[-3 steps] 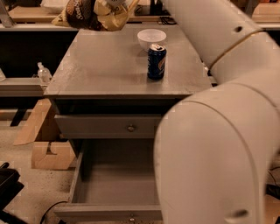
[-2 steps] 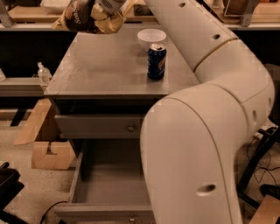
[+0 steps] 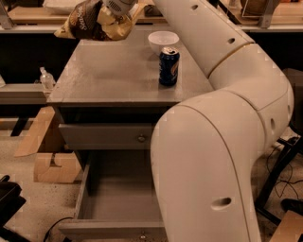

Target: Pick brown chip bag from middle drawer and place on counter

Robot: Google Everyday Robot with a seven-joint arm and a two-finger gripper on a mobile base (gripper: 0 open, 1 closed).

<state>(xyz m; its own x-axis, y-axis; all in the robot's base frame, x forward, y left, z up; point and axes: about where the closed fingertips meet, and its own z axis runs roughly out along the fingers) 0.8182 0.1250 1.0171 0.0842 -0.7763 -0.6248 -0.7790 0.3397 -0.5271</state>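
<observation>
Camera view has the brown chip bag (image 3: 90,21) at the upper left of the frame, crumpled, dark brown with a pale yellow end and white lettering. It hangs in the air over the far left corner of the counter (image 3: 113,71), and its lower edge does not appear to rest on the grey surface. The gripper (image 3: 117,5) sits at the very top edge of the frame, just right of the bag, opening and letting go of the bag's bunched yellow end. On the counter, toward its right side, a blue soda can (image 3: 169,66) stands upright, and a white bowl (image 3: 163,41) sits just behind it near the far edge; both are well apart from the bag. Below the countertop the top drawer (image 3: 104,136) is closed, its small round knob (image 3: 141,138) facing the camera. Beneath it the middle drawer (image 3: 118,203) is pulled out toward the bottom of the frame, showing a bare grey floor. The white arm (image 3: 213,142) fills the right half of the picture, curving from the lower centre up to the gripper and hiding the cabinet's right side. At the left, a cardboard box (image 3: 49,160) stands on the speckled floor beside the cabinet, and a small clear bottle (image 3: 46,78) stands on a ledge above it.
</observation>
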